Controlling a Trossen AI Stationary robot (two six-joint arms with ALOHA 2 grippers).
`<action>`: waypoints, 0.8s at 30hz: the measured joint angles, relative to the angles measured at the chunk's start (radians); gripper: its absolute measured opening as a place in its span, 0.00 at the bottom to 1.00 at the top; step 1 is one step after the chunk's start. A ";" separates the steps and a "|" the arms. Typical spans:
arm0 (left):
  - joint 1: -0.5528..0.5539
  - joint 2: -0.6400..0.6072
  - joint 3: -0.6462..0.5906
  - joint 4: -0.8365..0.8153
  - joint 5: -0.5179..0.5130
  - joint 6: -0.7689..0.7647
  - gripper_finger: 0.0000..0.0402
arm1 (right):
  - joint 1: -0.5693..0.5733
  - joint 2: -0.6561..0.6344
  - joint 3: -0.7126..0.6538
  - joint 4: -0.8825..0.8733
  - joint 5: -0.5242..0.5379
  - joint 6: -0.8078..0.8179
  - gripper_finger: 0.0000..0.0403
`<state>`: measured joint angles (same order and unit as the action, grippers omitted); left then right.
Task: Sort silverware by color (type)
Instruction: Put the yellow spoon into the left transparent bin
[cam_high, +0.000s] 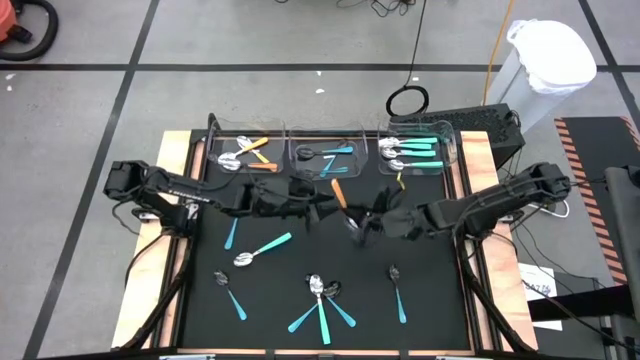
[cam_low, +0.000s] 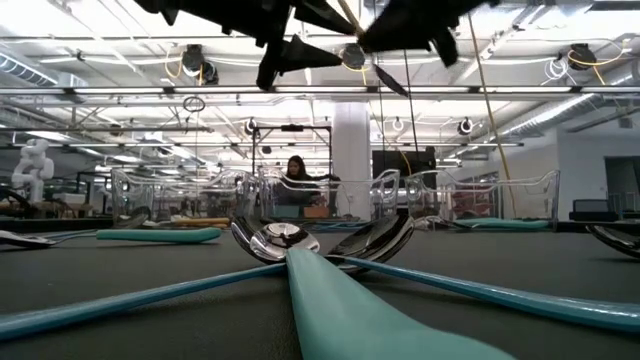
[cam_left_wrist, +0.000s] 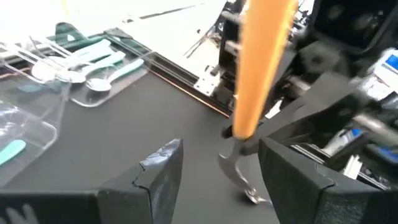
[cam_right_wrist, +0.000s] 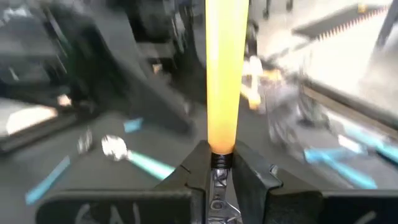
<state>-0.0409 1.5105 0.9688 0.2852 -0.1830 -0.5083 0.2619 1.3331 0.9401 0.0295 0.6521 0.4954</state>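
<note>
An orange-handled spoon hangs above the middle of the black mat. My right gripper, reaching in from the table's right, is shut on it. My left gripper comes from the left and is open. In the left wrist view its two fingers stand on either side of the spoon's metal neck, apart from it. Loose teal-handled spoons lie on the mat: one pale-bowled, a crossed cluster, and others. My right gripper pinches the spoon's metal neck between its two fingers, just below the orange handle. The fingers reach in roughly level from the table's right and lie across the spoon. The handle sticks up above the fingertips, and the spoon is lifted clear of the mat.
Three clear bins stand along the mat's far edge. The left one holds orange-handled spoons, the middle one a dark-bowled teal spoon, and the right one several silver teal spoons. A wooden frame borders the mat.
</note>
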 joint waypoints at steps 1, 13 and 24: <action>0.008 0.000 0.000 0.008 0.003 0.001 0.52 | -0.010 0.000 0.000 0.038 -0.004 -0.024 0.10; 0.096 0.000 0.000 0.203 0.062 0.154 0.49 | -0.092 0.003 0.000 0.112 -0.112 -0.108 0.10; 0.204 -0.013 0.000 0.164 0.242 0.232 0.08 | -0.153 0.005 0.000 0.139 -0.104 -0.110 0.20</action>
<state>0.1633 1.4970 0.9688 0.4489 0.0585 -0.2762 0.1085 1.3376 0.9406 0.1688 0.5486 0.3852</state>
